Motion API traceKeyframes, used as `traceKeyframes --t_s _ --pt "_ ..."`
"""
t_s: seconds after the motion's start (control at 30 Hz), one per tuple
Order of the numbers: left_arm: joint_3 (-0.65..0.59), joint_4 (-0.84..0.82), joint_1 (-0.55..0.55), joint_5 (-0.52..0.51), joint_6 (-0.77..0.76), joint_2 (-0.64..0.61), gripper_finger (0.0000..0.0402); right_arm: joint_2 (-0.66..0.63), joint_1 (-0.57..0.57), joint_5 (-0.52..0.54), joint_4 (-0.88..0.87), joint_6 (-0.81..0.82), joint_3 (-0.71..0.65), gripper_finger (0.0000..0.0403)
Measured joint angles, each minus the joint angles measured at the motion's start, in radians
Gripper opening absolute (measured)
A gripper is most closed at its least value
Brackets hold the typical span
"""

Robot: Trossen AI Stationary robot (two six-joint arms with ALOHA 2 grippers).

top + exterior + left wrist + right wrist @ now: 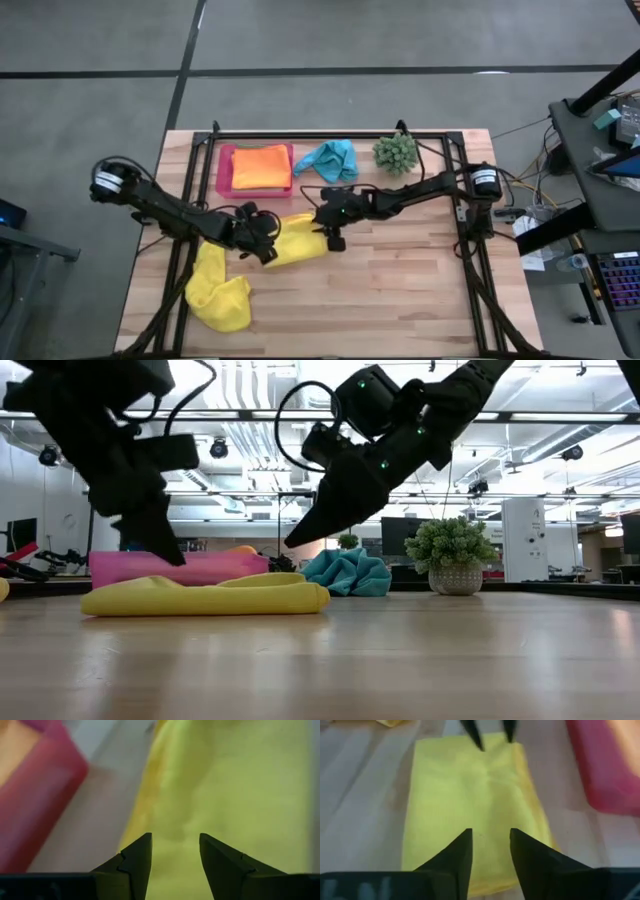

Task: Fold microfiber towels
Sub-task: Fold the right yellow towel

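A folded yellow towel (297,240) lies flat on the wooden table (400,290), seen side-on in the low view (205,597). My left gripper (175,837) hovers open just above the towel's left end (225,785). My right gripper (490,831) hovers open above its right end (470,790). Neither touches the cloth. A second yellow towel (218,292) lies crumpled near the table's front left. An orange towel (262,166) rests on the pink tray (225,170). A turquoise towel (330,158) lies bunched beside it.
A spiky green plant ball (395,152) stands at the far side, right of the turquoise towel. The pink tray sits close behind the folded towel (600,765). A black frame (465,230) runs round the table's edges. Bare wood stretches over the near right half.
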Motion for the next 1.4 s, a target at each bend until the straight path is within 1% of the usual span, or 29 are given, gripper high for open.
traceKeyframes --t_s 0.07,0.17,0.23,0.3,0.43,0.53,0.6,0.73,0.87,1.0,1.27,1.33,1.4 --pt "-0.015 0.016 0.0 -0.026 -0.007 0.008 0.015 0.018 0.011 0.021 0.023 0.008 0.0 0.0109" --pt "-0.043 0.053 0.0 -0.074 -0.009 0.036 0.015 0.058 0.016 0.078 0.107 0.011 0.0 0.0085" --pt "-0.056 0.1 0.003 -0.106 -0.009 0.059 0.015 0.087 0.015 0.082 0.171 0.01 0.0 0.0066" --pt "-0.06 0.108 0.004 -0.122 -0.01 0.08 0.015 0.117 0.015 0.082 0.226 0.004 0.0 0.0046" --pt "-0.06 0.097 0.005 -0.122 -0.033 0.119 0.015 0.151 0.007 0.097 0.223 -0.009 0.0 0.0014" --pt "-0.061 0.092 0.005 -0.121 -0.035 0.143 0.015 0.154 0.006 0.175 0.176 -0.012 0.0 0.0009" --pt "-0.061 0.092 0.005 -0.121 -0.038 0.155 0.015 0.144 0.004 0.207 0.123 -0.018 0.0 0.0009" --pt "-0.062 0.074 0.004 -0.129 -0.087 0.173 0.015 0.124 0.001 0.213 0.032 -0.031 0.0 0.0009" --pt "-0.059 0.069 0.005 -0.124 -0.086 0.162 0.015 0.108 0.0 0.22 -0.008 -0.031 0.0 0.0009" --pt "-0.056 0.056 0.005 -0.111 -0.057 0.128 0.015 0.07 0.0 0.246 -0.023 -0.031 0.0 0.0009" --pt "-0.034 0.064 0.005 -0.115 -0.05 0.059 0.015 0.016 0.0 0.246 -0.044 -0.031 0.0 0.0009" --pt "-0.026 0.083 0.005 -0.117 -0.048 0.054 0.015 0.016 0.0 0.246 -0.042 -0.024 0.0 0.0009" --pt "-0.026 0.139 0.005 -0.118 -0.027 0.053 0.015 0.018 0.0 0.246 -0.034 -0.008 0.0 0.0009"
